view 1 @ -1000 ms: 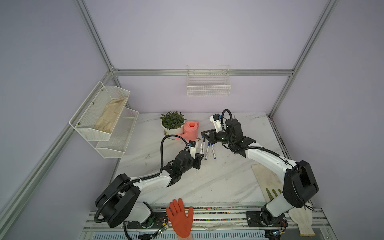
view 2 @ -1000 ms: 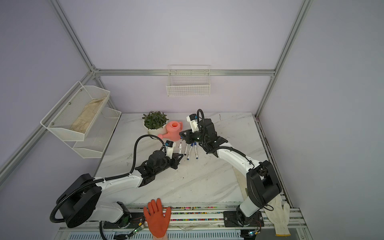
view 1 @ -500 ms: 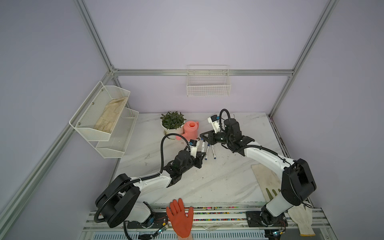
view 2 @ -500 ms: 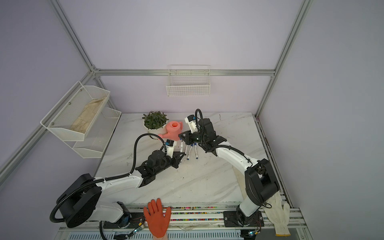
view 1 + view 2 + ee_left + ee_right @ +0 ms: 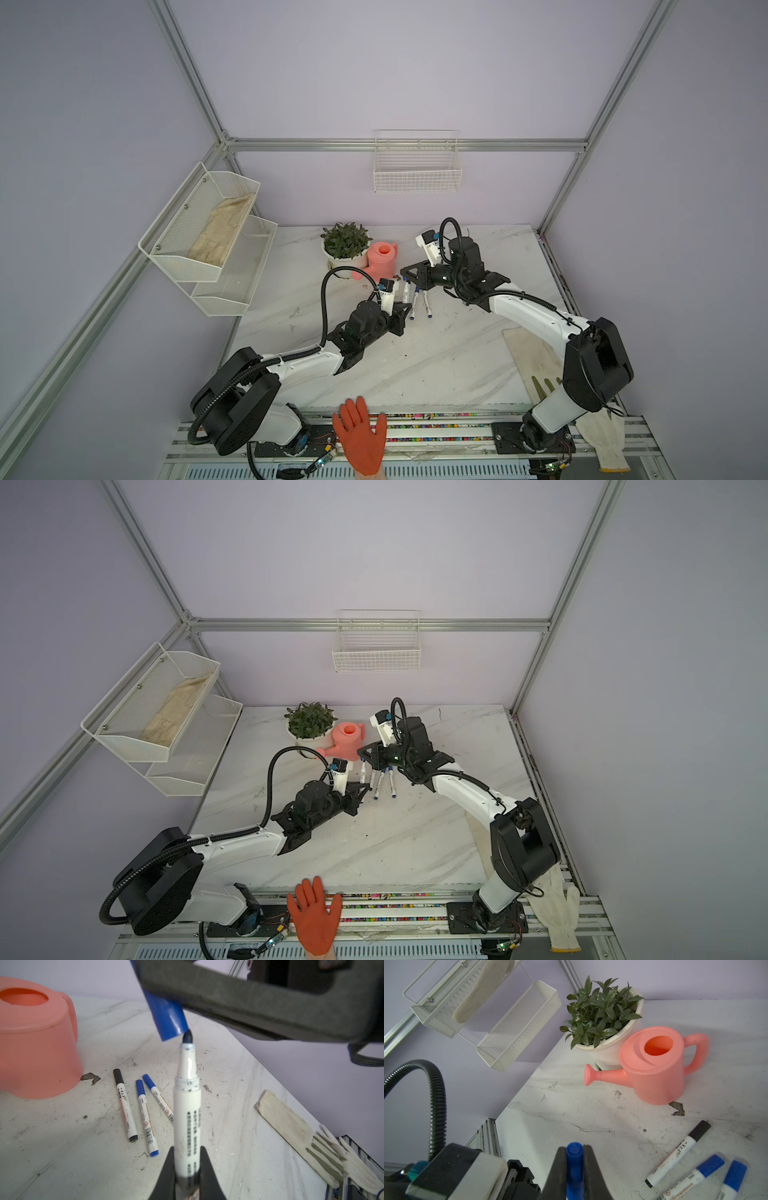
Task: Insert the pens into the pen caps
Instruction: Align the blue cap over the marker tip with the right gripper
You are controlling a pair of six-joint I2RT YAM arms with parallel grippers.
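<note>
**Nib at the cap's rim, beside the watering can**

Closest in, our left hand (image 5: 187, 1153) is pinching the open pen (image 5: 187, 1105) low on its barrel, nib pointing away from the wrist. The dark nib meets the mouth of the blue cap (image 5: 168, 1016), which our right hand (image 5: 574, 1149) is pinching tight. Pen and cap are both held above the surface (image 5: 62, 1147), near the watering can (image 5: 35, 1043), on its side away from the plant (image 5: 602, 1012).

The cap leans across the pen's line, and the nib sits at the edge of its mouth, not the middle. We judge we should first tilt the cap until its axis runs with the barrel. Then we centre the mouth over the nib and push straight along that line, both grips firm. Pushing as things stand would likely scrub the nib on the rim or twist the cap.

Farther out, three capped pens (image 5: 145, 1113) lie on the surface close beside the watering can's base: one black-capped, two blue.

Some things are hidden from us:
- The cap's closed end sits behind the right hand in the left wrist view.
- Its mouth is out of sight in the right wrist view.
- The pen's rear end is buried in the left hand.
- We cannot tell whether the nib has entered at all.
- In both top views the meeting point is too small to read.
</note>
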